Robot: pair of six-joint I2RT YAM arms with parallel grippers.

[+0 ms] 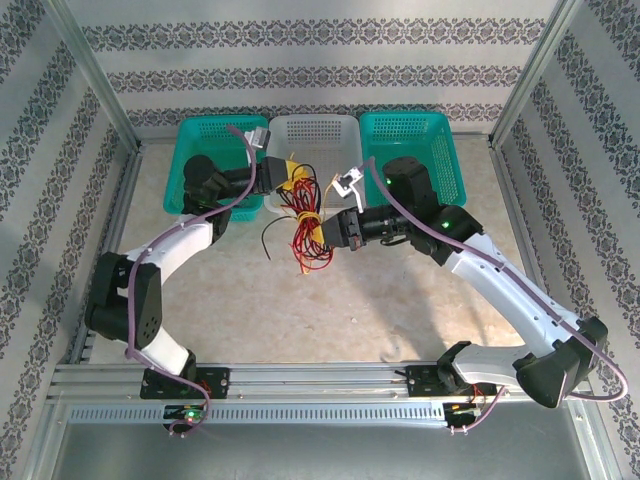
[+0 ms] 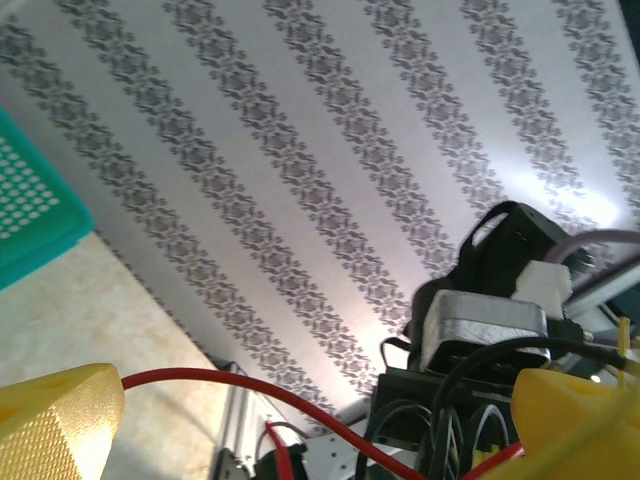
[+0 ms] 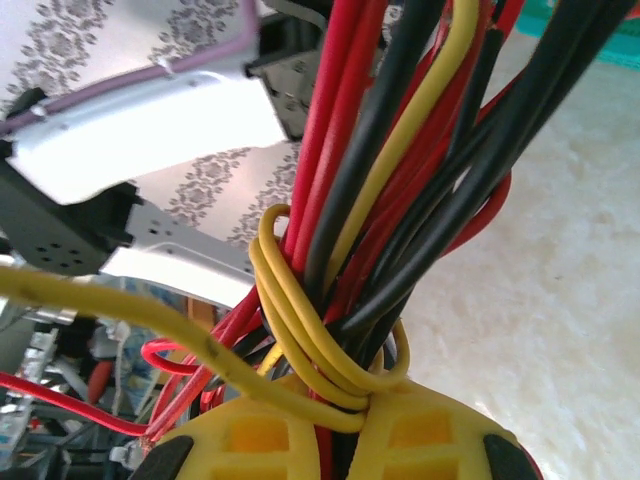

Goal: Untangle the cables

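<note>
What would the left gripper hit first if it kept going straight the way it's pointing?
Most likely the red cable crossing between the left gripper's open jaws; the right arm's wrist sits behind it, though depth is unclear.

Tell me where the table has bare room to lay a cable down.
Bare: the tabletop between the left arm and right arm, from the cables to the near rail. Crowded: around the cables in front of the white basket, where both reach in.

A white basket (image 1: 315, 140) stands between a left green basket (image 1: 205, 145) and a right green basket (image 1: 425, 140) on the table (image 1: 250, 310).
</note>
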